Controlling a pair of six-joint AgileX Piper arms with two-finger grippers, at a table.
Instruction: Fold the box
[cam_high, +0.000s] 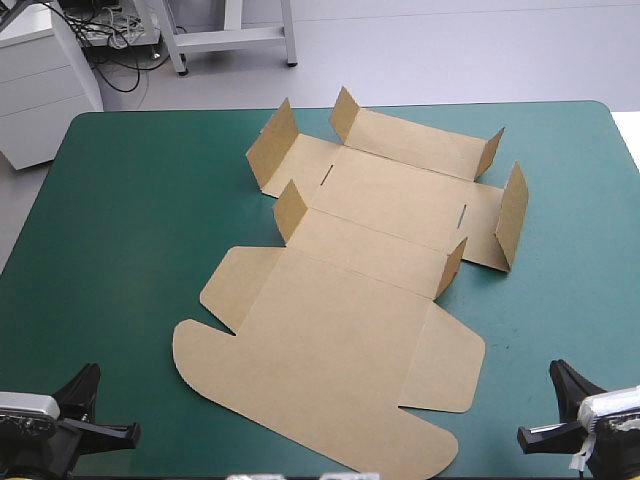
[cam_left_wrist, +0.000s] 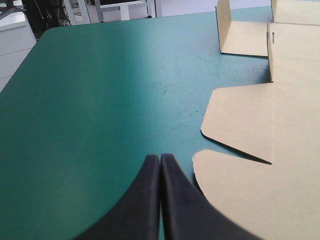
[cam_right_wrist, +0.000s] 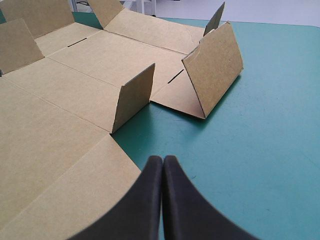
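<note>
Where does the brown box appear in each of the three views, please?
High view: the box lies in the middle of the table, flat lid toward the near edge, raised flaps toward the far edge.
Left wrist view: the box lies beside and ahead of the shut left gripper.
Right wrist view: the box lies beside and ahead of the shut right gripper.
Shared landmark: the slit nearest the table's left edge.

Nothing legible is to be found: no text, label or number is seen on the box (cam_high: 340, 300).
</note>
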